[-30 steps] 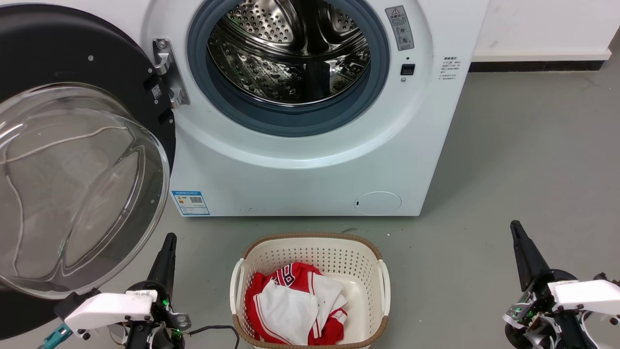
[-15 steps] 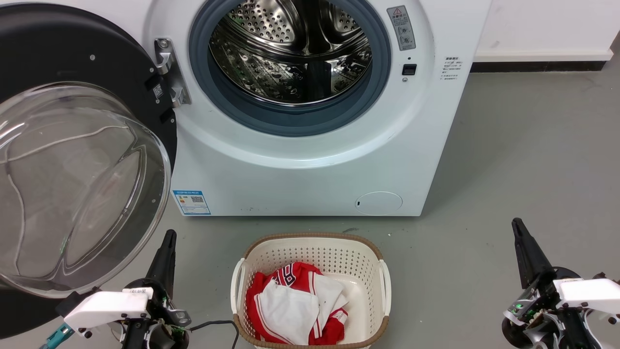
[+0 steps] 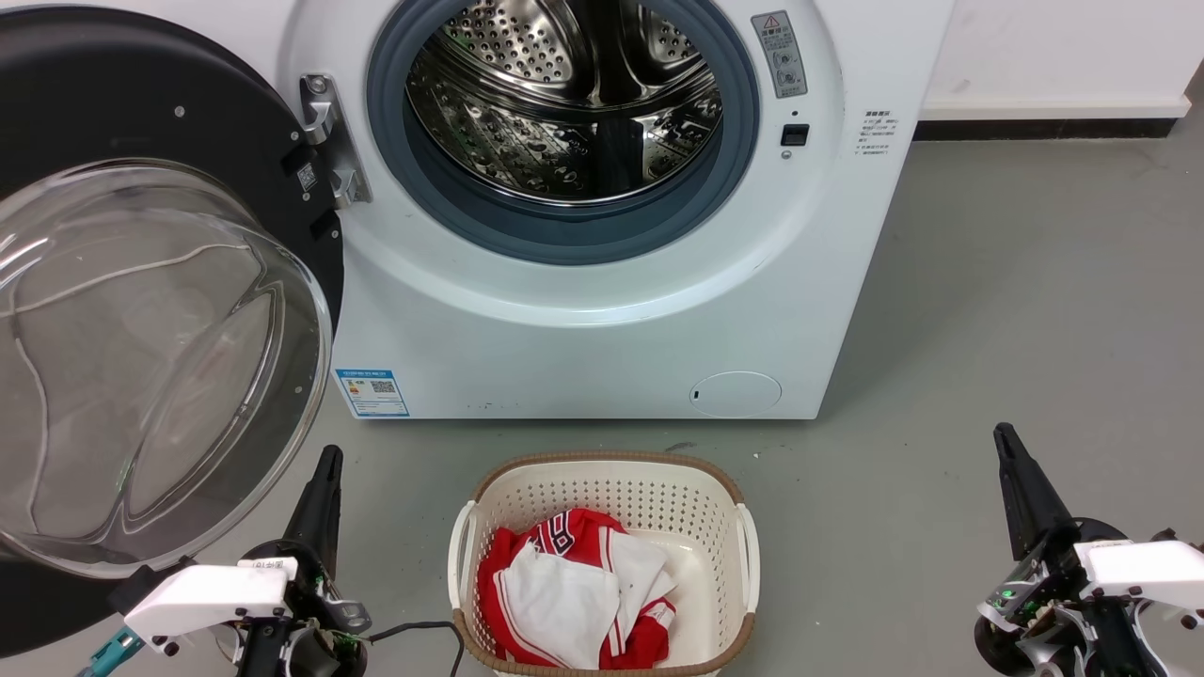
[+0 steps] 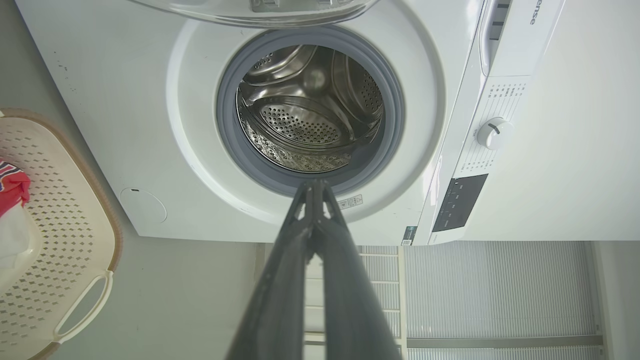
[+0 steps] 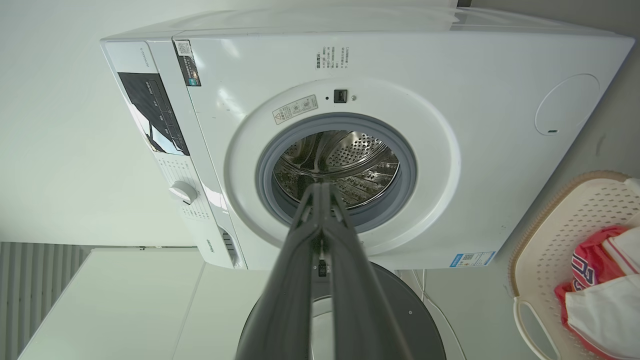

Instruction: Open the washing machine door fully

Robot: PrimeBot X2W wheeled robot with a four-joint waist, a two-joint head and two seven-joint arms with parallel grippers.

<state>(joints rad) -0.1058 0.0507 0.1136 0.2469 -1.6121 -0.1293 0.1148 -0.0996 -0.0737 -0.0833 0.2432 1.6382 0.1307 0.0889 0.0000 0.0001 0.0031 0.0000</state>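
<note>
Washing machine door, black w/ clear glass bowl, swung wide open left of white washing machine; drum empty.

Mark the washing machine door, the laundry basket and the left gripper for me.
washing machine door (image 3: 141, 103), head view, upper black face.
laundry basket (image 3: 602, 498), head view, perforated back wall.
left gripper (image 3: 330, 459), head view, fingertips.

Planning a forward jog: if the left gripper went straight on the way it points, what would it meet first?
Probably the grey gasket of the washing machine: in the left wrist view the left gripper, jaws shut, lines up with its rim. Nothing shows between, but depth is unclear.
</note>
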